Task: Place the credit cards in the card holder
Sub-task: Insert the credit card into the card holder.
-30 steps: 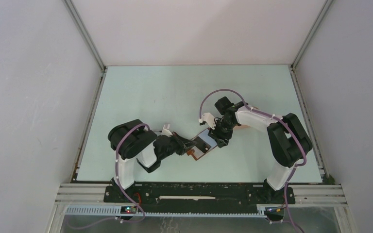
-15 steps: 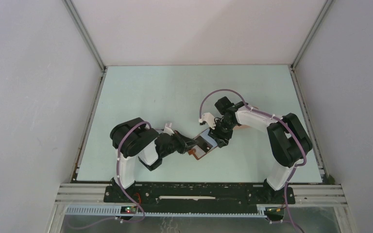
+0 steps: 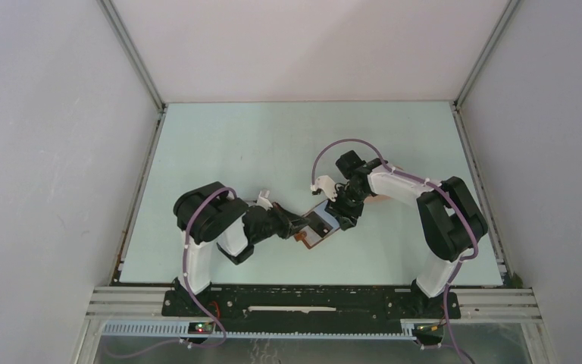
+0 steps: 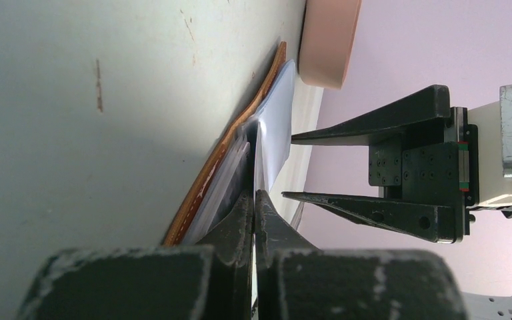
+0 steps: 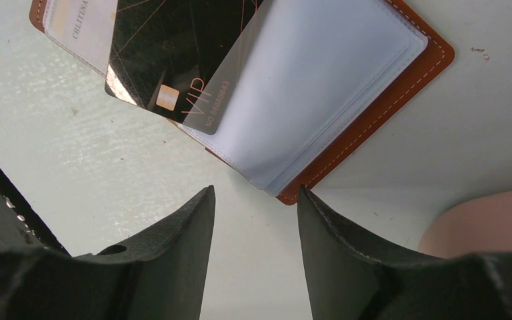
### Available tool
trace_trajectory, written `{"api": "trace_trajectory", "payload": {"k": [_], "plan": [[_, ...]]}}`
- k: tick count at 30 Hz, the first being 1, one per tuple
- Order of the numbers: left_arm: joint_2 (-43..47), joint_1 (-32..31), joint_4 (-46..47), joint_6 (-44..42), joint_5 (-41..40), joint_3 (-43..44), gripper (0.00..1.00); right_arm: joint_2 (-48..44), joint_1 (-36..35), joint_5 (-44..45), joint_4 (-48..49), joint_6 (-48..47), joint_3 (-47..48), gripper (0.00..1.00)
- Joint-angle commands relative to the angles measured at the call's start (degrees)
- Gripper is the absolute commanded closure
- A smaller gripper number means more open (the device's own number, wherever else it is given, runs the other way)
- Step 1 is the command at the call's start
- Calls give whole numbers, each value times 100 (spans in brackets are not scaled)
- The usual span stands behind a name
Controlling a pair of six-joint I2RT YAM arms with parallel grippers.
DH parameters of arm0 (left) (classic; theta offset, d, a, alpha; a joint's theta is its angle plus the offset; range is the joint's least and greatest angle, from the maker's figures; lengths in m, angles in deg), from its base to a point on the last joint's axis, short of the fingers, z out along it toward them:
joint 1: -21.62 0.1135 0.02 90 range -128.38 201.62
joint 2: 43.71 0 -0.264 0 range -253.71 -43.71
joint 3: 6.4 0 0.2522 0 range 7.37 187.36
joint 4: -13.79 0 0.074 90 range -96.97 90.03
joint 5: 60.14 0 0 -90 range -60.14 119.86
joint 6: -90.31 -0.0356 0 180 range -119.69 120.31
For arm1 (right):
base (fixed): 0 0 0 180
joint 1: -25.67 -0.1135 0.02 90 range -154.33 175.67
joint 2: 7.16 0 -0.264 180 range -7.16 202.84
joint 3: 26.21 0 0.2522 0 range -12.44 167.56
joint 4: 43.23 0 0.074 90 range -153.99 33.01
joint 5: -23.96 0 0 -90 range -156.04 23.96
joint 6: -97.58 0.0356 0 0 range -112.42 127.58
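Observation:
The reddish-brown card holder (image 3: 314,233) lies open on the table between my arms. The right wrist view shows its leather edge (image 5: 400,80) and a clear sleeve (image 5: 320,87). A black VIP card (image 5: 167,47) lies at a slant, partly under that sleeve. A pale card (image 5: 80,27) sits in a slot at the far left. My left gripper (image 4: 255,195) is shut, seemingly on the black card's edge, low beside the holder (image 4: 240,127). My right gripper (image 5: 257,193) is open and empty, just off the holder's corner.
The pink tray (image 5: 493,220) sits just right of the holder and shows behind it in the left wrist view (image 4: 327,40). My grippers are close together, left (image 3: 297,225) and right (image 3: 341,217). White walls enclose the table.
My left arm has edged to the right, toward the holder, with its fingers shut. The right arm and the holder have not visibly moved.

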State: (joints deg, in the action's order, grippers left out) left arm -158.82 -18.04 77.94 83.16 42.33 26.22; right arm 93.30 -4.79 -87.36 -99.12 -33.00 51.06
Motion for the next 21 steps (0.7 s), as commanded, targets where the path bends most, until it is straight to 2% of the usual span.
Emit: {"api": "trace_trajectory", "payload": {"k": [1,7,21], "plan": [[-54,63,-336,124,176,-20,100,-196,22,5,95,97,217,43],[42,57,-408,287,260,-233,100,-228,7,6,113,95,215,43],[42,161,-1172,11,552,325,100,-333,14,-12,102,84,215,43]]}}
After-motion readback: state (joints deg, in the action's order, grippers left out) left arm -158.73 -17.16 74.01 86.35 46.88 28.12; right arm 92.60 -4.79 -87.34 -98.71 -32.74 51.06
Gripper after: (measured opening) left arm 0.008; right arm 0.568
